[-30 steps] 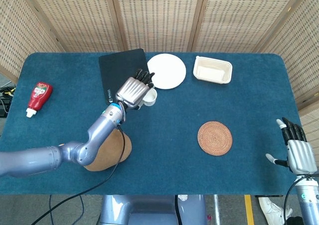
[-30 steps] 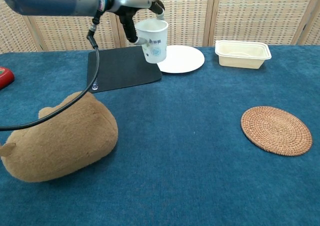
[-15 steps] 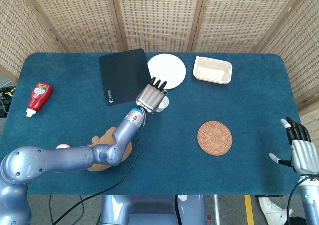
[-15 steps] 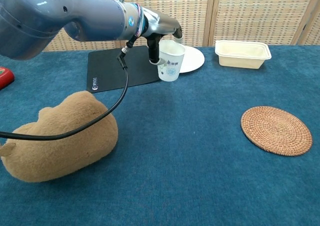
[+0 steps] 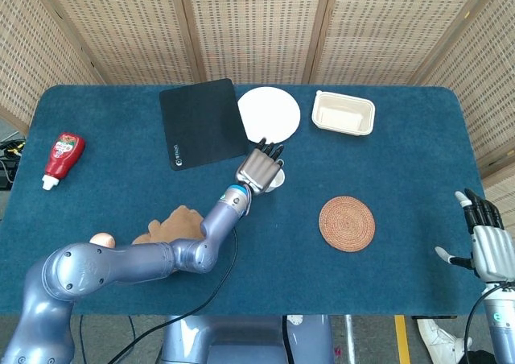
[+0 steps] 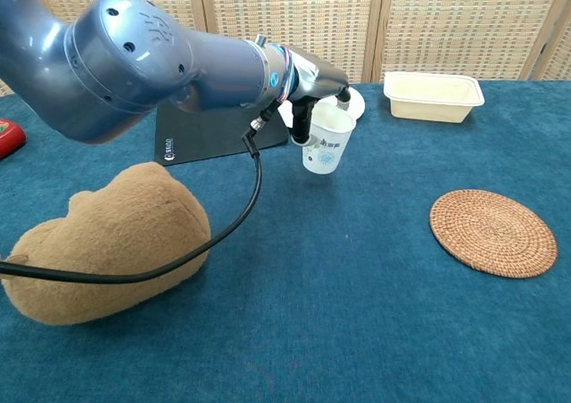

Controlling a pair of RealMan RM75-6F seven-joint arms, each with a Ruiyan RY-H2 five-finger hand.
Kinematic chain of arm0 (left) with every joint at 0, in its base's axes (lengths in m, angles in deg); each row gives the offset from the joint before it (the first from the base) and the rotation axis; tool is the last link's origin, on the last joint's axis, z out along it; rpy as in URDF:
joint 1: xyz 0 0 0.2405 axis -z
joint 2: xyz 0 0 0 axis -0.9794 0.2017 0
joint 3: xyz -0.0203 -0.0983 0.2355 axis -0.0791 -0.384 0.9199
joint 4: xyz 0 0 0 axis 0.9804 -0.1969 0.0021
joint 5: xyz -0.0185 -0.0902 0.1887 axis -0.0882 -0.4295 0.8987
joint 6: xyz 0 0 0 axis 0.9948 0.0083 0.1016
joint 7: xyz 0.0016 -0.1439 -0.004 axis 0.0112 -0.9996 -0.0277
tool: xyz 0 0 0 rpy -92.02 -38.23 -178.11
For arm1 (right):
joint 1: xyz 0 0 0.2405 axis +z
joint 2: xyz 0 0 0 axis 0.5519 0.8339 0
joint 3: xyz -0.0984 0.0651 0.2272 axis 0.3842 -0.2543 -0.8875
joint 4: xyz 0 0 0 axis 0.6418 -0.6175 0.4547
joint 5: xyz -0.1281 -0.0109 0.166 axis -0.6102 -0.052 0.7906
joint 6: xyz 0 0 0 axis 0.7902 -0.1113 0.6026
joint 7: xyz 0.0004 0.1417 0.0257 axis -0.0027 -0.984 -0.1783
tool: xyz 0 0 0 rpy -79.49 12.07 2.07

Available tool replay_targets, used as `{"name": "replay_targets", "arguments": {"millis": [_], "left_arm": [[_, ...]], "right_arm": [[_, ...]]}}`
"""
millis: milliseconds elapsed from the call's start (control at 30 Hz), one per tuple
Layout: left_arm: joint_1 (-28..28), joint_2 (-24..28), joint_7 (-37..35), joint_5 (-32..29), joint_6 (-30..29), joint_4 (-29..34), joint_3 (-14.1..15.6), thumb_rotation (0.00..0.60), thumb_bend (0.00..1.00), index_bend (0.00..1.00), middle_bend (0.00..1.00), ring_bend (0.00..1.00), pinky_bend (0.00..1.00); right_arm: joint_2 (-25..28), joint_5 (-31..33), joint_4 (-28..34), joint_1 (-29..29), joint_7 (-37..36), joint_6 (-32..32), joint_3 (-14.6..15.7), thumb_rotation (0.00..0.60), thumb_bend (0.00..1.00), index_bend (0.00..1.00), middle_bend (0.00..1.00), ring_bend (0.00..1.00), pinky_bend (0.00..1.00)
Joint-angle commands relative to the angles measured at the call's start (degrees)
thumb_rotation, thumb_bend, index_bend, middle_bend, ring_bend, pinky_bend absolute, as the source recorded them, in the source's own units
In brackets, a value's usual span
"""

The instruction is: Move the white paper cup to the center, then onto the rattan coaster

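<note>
**Left hand carries the cup over mid-table, coaster off to its right**

The left hand is clamped on the white paper cup, fingers wrapped around its upper wall and rim from the far-left side, so the cup hangs upright with its open mouth up. From the chest view its base looks at or just above the blue tablecloth; I cannot tell whether it touches. The cup sits roughly at the middle of the table, just near of the white plate.

The relation that matters next: the rattan coaster lies to the right of the cup and somewhat nearer, apart from it with bare cloth between. The right hand waits at the near right edge, fingers spread and holding nothing; it looks farther from the coaster than the left hand is.

The cup is thin paper, tapered, smooth, with a small blue print, so it should crush easily under a tight hold. The coaster is a flat woven disc with a ridged spiral surface. The cloth is a napped fabric. Also here: a black mat, a cream tray, a brown plush toy and a red ketchup bottle.
</note>
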Motion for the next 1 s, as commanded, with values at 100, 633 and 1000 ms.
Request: {"name": "replay_targets", "arguments": {"millis": [100,633,1000], "left_arm": [[0.3,-0.9,0.4,-0.5,0.0,-1.1,0.6,0.6,0.37,0.24,0.0,0.0,0.0],[-0.5,-2.6,-0.1,-0.2,-0.6,-2.7,1.6,0.6,0.18,0.13,0.0,0.0,0.0],[-7.6,9.4,-11.2,11.1,-9.6,13.2,-2.5,0.6,0.16,0.0,0.0,0.0,0.0]], "right_arm": [[0.1,-0.2,0.0,-0.1,-0.3,-0.4,-0.1,0.6,0.05,0.0,0.0,0.0,0.0],[0.0,-0.5,0.1,-0.2,-0.5,-0.7,-0.2,0.6,0.05,0.0,0.0,0.0,0.0],[-0.1,-1.2,0.3,-0.1,-0.1,-1.0,0.0,0.6,0.05,0.0,0.0,0.0,0.0]]}}
